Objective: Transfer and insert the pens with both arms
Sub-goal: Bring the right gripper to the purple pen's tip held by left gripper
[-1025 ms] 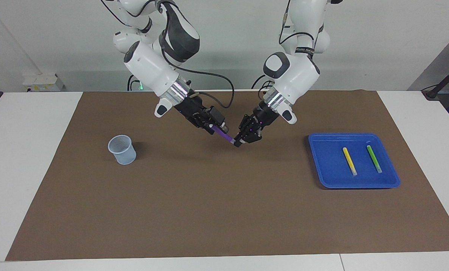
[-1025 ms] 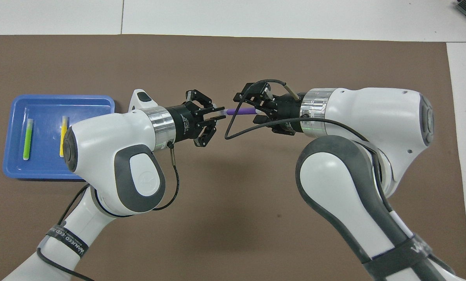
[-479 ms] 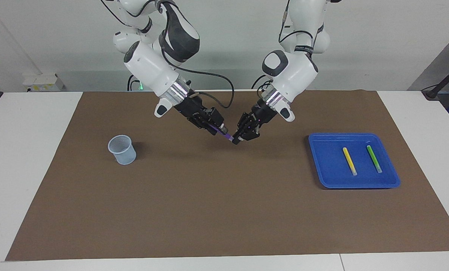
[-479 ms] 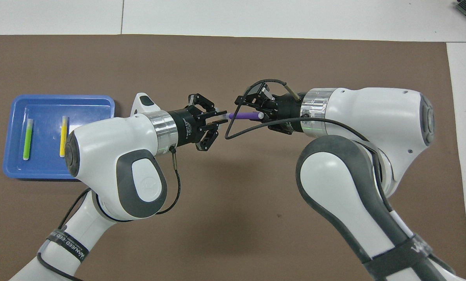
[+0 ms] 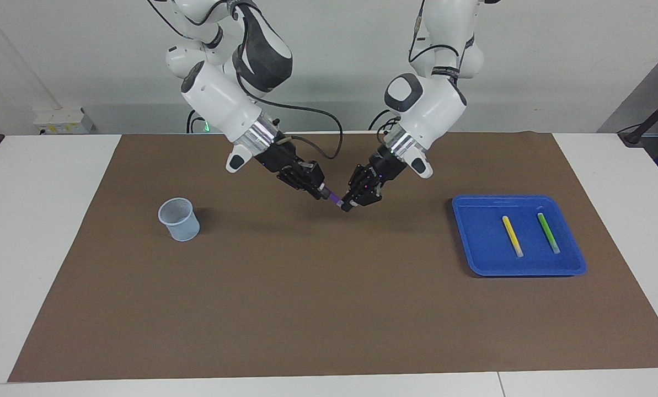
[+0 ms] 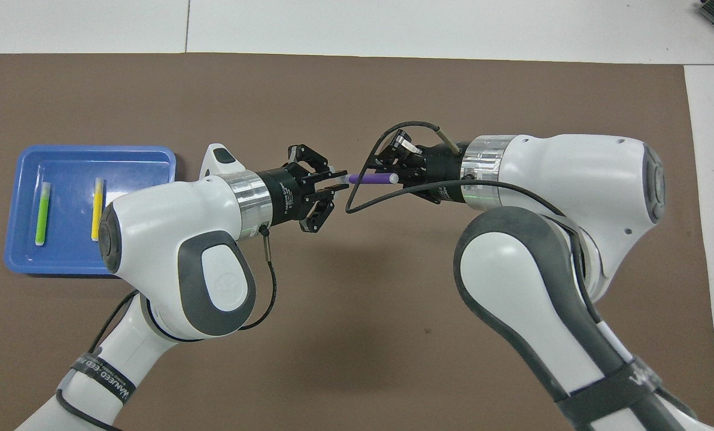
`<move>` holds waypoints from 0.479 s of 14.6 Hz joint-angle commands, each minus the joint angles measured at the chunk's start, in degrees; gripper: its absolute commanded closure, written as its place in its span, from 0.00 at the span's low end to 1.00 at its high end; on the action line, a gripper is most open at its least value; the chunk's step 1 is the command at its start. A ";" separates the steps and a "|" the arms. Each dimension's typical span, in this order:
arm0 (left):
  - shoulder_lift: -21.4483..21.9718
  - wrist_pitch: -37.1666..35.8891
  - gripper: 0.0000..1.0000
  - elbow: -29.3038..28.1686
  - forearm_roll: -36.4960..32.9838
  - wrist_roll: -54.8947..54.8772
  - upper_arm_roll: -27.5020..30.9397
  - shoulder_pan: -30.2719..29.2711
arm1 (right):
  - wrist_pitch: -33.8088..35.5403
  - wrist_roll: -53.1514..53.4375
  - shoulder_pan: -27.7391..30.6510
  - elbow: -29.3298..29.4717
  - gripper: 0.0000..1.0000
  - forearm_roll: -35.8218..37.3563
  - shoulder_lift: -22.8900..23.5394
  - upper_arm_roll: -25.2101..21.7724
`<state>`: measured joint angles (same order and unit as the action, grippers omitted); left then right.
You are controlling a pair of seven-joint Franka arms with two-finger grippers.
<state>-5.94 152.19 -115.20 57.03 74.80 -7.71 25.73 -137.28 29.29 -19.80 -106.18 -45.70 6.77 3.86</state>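
Both arms are built of glossy white rounded shells with dark grey oval patches at the joints. Each wrist ends in a ribbed silver ring, followed by a black cylindrical body and a black linkage hand: the left hand (image 6: 333, 182), the right hand (image 6: 395, 173). A thin black cable loops loosely from the right wrist, and a shorter one hangs under the left wrist. Black bands with white lettering wrap the forearms. A white tab with a dark oval sits beside each silver ring.

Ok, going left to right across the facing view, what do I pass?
Plastic cup → right claw → purple pen → left claw → blue tray → yellow pen → green pen.
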 commanded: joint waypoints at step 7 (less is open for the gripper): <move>1.90 0.91 1.00 -2.40 0.89 0.43 0.51 1.51 | 0.43 -0.90 0.03 0.89 0.27 -1.41 0.27 0.45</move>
<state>-5.92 152.19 -115.59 57.03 74.80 -7.89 26.04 -137.27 29.29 -19.88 -105.88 -45.71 6.77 3.99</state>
